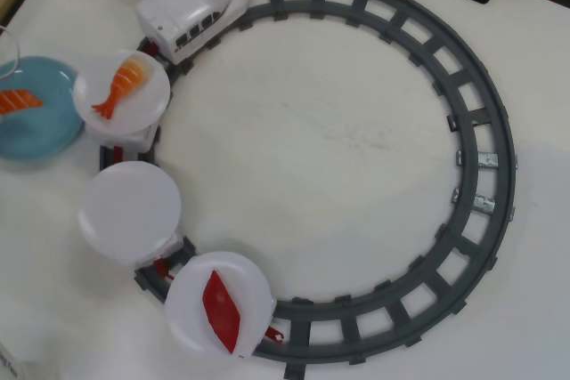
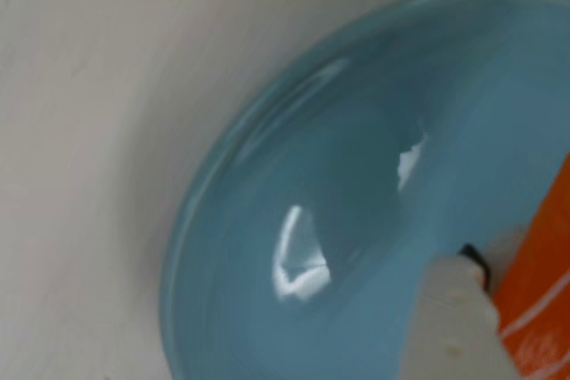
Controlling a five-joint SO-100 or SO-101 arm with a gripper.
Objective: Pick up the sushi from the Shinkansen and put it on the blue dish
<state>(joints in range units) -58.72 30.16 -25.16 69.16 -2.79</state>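
Sushi point(image 1: 18, 101): seen in the overhead view lying on the blue dish point(image 1: 40, 135), toward the plate's 10 o'clock side, cut by the left frame edge; in the wrist view an orange striped slab is met at the lower right corner.
Blue dish: placed at the 9 o'clock edge of the overhead view, its right rim tucked under the first white plate point(image 1: 142, 104); the wrist view point(image 2: 294, 175) is filled by its glossy bowl, with bare table at 10 o'clock.
Gripper: a pale fingertip point(image 2: 459, 327) is seen at 5 o'clock in the wrist view, just beside the orange slab; whether the fingers are apart or together cannot be told.
Shinkansen point(image 1: 191, 11): stood on the grey track point(image 1: 485, 131) at 11 o'clock of the loop, three plate cars trailing down the left side.
Plates: shrimp piece point(image 1: 120, 84) on the first, the second point(image 1: 129, 211) bare, dark-red piece point(image 1: 223, 309) on the third.
Open room: the loop's white interior point(image 1: 329, 149) is left unoccupied; the left edge is crowded.
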